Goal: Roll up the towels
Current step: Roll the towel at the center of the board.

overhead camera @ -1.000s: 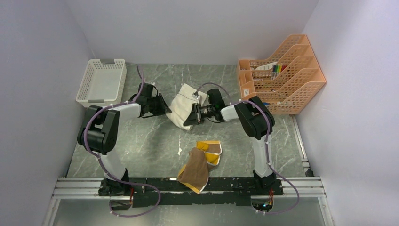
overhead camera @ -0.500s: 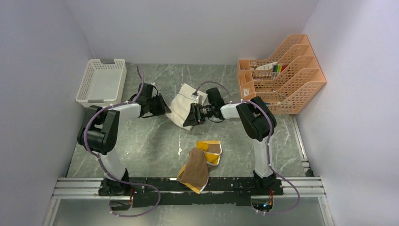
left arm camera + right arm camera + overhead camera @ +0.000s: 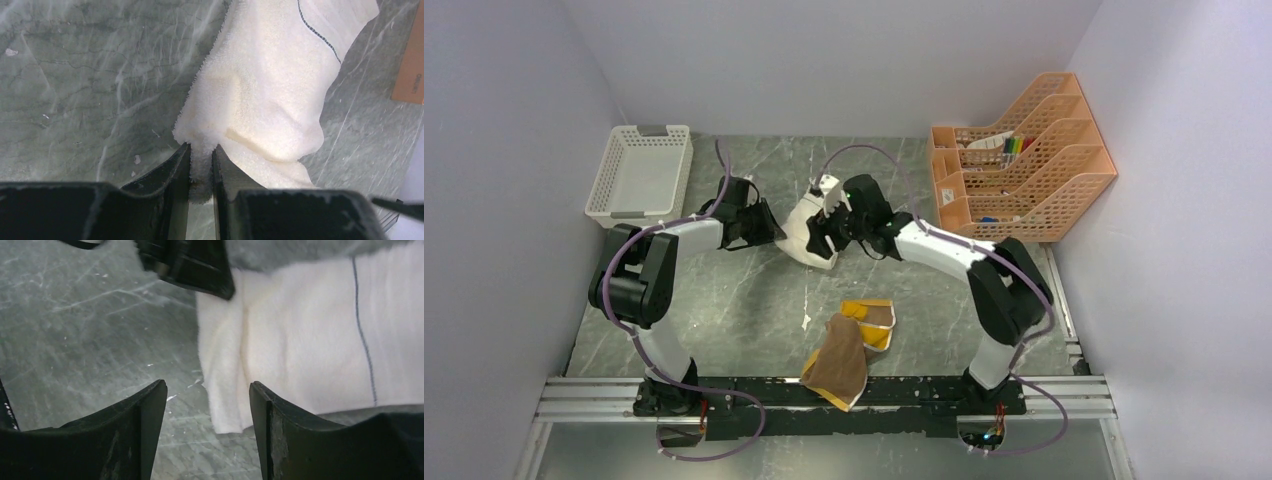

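Observation:
The cream-white towel [image 3: 804,228] lies bunched at the middle back of the table. My left gripper [image 3: 774,233] sits at its left edge, and in the left wrist view it [image 3: 201,150] is shut on a fold of that towel [image 3: 270,85]. My right gripper [image 3: 824,240] hovers over the towel's right side. Its jaws [image 3: 207,390] stand open above the table with the towel's corner [image 3: 300,350] beneath and nothing pinched. The brown towel with a mustard-yellow reverse [image 3: 846,350] lies crumpled near the front, away from both grippers.
A white slotted basket [image 3: 639,172] stands at the back left. Orange file racks [image 3: 1022,160] holding markers fill the back right; one orange edge [image 3: 410,65] shows in the left wrist view. White walls close in on three sides.
My right gripper has let go of the cream towel and opened, and it has risen and turned above the towel. The towel now lies much as before. The left gripper has held still.

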### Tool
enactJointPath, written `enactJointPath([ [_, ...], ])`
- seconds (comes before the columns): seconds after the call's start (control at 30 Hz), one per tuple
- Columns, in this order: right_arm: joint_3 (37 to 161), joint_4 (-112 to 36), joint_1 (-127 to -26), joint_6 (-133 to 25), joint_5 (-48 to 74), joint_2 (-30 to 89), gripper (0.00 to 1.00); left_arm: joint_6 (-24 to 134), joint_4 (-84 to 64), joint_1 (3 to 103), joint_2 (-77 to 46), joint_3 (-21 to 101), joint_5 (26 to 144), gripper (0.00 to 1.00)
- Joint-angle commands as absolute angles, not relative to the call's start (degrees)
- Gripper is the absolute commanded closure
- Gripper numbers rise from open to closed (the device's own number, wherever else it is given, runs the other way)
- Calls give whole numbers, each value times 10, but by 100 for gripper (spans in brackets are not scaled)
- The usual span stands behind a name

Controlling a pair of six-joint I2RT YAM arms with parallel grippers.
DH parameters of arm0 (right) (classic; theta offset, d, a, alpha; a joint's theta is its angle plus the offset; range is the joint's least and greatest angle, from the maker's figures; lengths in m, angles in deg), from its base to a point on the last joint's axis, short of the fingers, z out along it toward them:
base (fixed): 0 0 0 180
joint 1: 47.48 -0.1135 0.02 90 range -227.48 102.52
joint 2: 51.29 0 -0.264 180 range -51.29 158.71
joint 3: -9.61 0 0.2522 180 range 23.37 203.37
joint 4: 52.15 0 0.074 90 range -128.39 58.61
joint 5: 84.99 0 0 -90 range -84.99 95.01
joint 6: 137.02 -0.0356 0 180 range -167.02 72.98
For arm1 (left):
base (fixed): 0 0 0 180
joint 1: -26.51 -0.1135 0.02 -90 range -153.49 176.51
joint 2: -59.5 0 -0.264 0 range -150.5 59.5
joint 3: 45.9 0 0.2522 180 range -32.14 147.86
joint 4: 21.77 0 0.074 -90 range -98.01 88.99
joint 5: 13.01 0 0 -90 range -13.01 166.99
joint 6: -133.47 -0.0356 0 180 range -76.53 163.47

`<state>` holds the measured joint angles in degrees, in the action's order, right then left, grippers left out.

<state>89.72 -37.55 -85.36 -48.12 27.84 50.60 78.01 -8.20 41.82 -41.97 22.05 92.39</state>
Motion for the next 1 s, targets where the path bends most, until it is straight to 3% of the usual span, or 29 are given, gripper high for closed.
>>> enactJointPath([
  [0.0, 858, -409, -896, -363, 196, 450, 38, 767, -76, 414, -429, 241, 911, 71],
  [0.2, 885, -356, -975, -268, 142, 482, 41, 765, -71, 415, -433, 245, 912, 71],
  [0.37, 896, -342, -1013, -232, 94, 527, 35, 762, -68, 414, -433, 246, 911, 71],
  [0.97, 905, -393, -1045, -190, -67, 598, 35, 760, -70, 414, -439, 250, 915, 72],
])
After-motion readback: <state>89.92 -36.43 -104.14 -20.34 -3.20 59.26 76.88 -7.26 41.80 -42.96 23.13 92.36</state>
